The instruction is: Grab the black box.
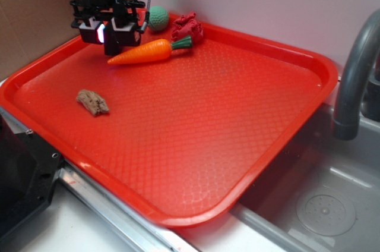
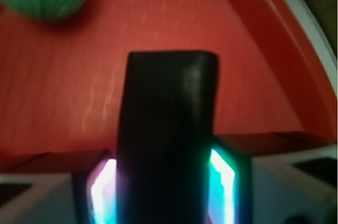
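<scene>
Wrist view: black box (image 2: pixel 168 134) fills the centre, upright between the two lit pads (image 2: pixel 222 184), which press its left and right faces. Jaws pinching the box, no gap visible on either side. Red tray (image 2: pixel 158 23) floor shows beyond the box's far end; whether the box touches the tray or hangs clear cannot be told from here.

Exterior view: gripper (image 1: pixel 111 37) sits at the tray's (image 1: pixel 178 145) far left corner, black box (image 1: pixel 114 47) protruding below the fingers, its lower end at or just above the tray surface.

Around it: orange toy carrot (image 1: pixel 142 53) just right of the box, near but apparently not touching. Green ball (image 1: pixel 158 18) farther back, red crumpled cloth (image 1: pixel 187 27) beside the carrot's leaf end. Brown scrap (image 1: pixel 92 102) well apart, nearer on the left.

Judgement: grasp step appears made; the hold looks square. Next move calls for a straight vertical lift, keeping pressure on, clear of the carrot and tray rim.
</scene>
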